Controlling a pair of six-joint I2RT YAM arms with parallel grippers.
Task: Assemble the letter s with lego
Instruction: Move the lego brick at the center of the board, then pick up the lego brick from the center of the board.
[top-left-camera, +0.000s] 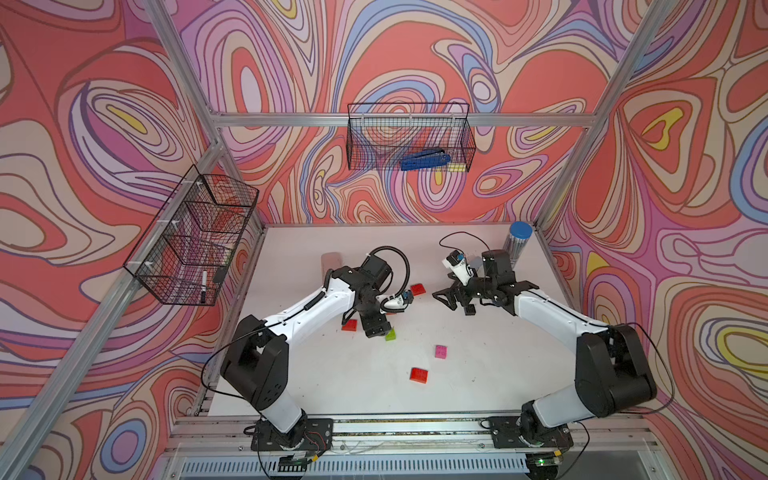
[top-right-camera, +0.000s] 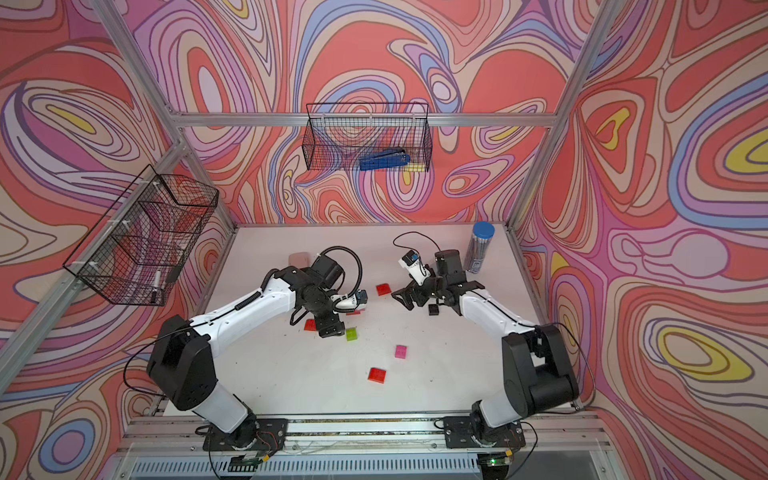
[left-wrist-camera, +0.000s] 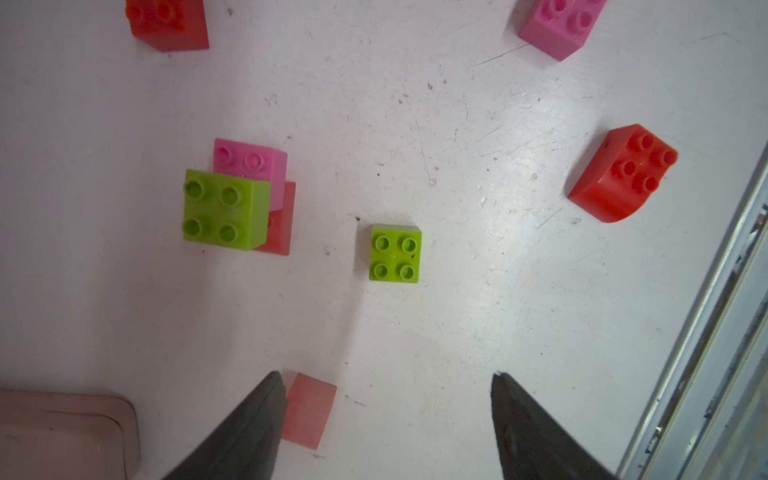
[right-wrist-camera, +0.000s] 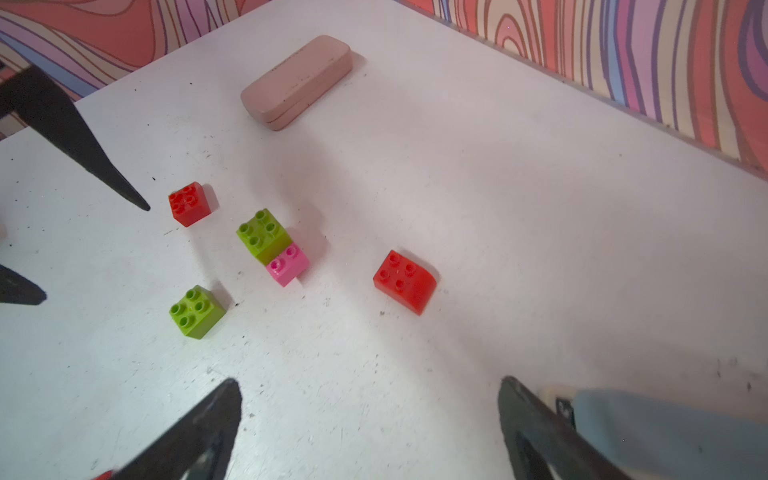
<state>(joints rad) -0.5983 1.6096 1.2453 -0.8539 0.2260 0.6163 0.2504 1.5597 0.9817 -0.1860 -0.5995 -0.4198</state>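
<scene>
1. Left gripper (left-wrist-camera: 386, 374) is hanging over bare table with its jaws well apart, gripping nothing; the right gripper (right-wrist-camera: 370, 379) is likewise spreading wide and empty.
2. Nearest the robot, the metal front rail (left-wrist-camera: 706, 332) is bounding the white table (top-left-camera: 357, 390), and a broad bare strip is lying open between that edge and the bricks.
3. Next, the front red brick (top-left-camera: 419, 374) and the loose pink brick (top-left-camera: 441, 351) are sitting apart with room all round. The top views and the left wrist view are showing them; the right wrist view is not.
4. Beyond, the loose green brick (left-wrist-camera: 395, 253) is standing alone, studs up, near the stack (left-wrist-camera: 226, 210), where a green brick is sitting offset on a pink one over a red one. Both wrist views are showing the stack; in both top views the left wrist is covering nearly all of it.
5. At the stack's left, the side red brick (right-wrist-camera: 189, 203) is lying just beside one finger of the left gripper.
6. Farther back, the back red brick (top-left-camera: 417, 289) is lying between the two grippers. The black brick (top-left-camera: 470, 309), showing in the top views alone, is sitting just beside the right gripper's body.
7. Farthest, the pink case (right-wrist-camera: 297, 81) is lying near the back wall. The pale stapler (right-wrist-camera: 665, 432) is crowding the right gripper's finger, and the blue-capped tube (top-left-camera: 517, 245) is standing in the back right corner.
</scene>
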